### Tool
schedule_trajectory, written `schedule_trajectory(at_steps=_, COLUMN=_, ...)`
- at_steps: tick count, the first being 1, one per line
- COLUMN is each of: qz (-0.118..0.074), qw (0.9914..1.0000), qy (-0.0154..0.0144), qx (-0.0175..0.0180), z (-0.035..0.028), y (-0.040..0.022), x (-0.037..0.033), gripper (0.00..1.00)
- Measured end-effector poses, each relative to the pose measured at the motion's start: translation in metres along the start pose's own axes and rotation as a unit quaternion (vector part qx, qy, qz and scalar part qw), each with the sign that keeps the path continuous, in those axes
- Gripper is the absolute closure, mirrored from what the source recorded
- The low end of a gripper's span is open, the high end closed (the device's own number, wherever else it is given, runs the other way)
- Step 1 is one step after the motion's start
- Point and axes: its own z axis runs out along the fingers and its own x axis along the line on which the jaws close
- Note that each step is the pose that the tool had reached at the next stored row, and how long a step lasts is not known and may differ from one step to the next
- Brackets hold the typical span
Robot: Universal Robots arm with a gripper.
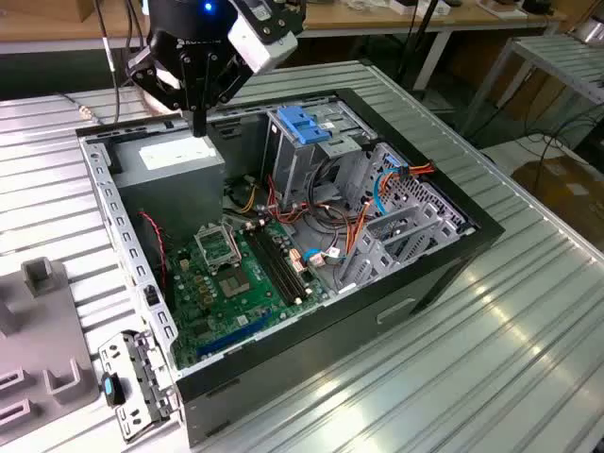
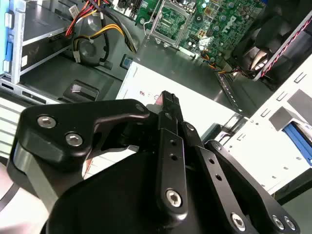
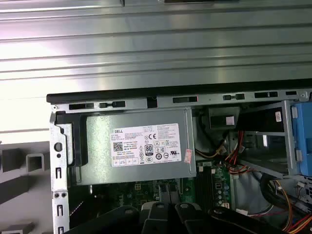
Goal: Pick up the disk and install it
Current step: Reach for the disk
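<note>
A ribbed metal table (image 1: 528, 311) carries an open computer case (image 1: 283, 368), which is laid on its side with the interior facing up. A green motherboard (image 1: 226, 283) is mounted on the floor of the case, toward the exterior view's left. A grey power supply box (image 1: 175, 165) with a white sticker is fitted just beyond the motherboard, in the far corner of the case. A metal cage (image 1: 307, 142) with a blue plastic top stands upright beside the box, toward the exterior view's right. Bundles of red, orange and yellow cables (image 1: 359, 226) are routed between the cage and the motherboard.

On the table outside the case, at the exterior view's lower left, a grey moulded fixture (image 1: 38, 330) is placed. A perforated metal bracket (image 1: 137, 377) is set just beside it, against the corner of the case.

The black arm (image 1: 203, 38) is positioned over the far left corner of the case. The gripper (image 1: 198, 127) is pointed downward above the power supply box. In the second wrist view its fingers (image 2: 168, 105) are seen brought together over the white sticker. Contact with the box cannot be determined.

The position of the disk cannot be told.
</note>
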Motion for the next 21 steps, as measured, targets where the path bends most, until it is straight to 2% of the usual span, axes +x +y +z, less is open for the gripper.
schedule_trajectory(at_steps=21, qz=0.0, qw=1.0, qy=0.001, qx=0.0001, z=-0.0001, y=-0.0003, x=0.0043, gripper=0.89)
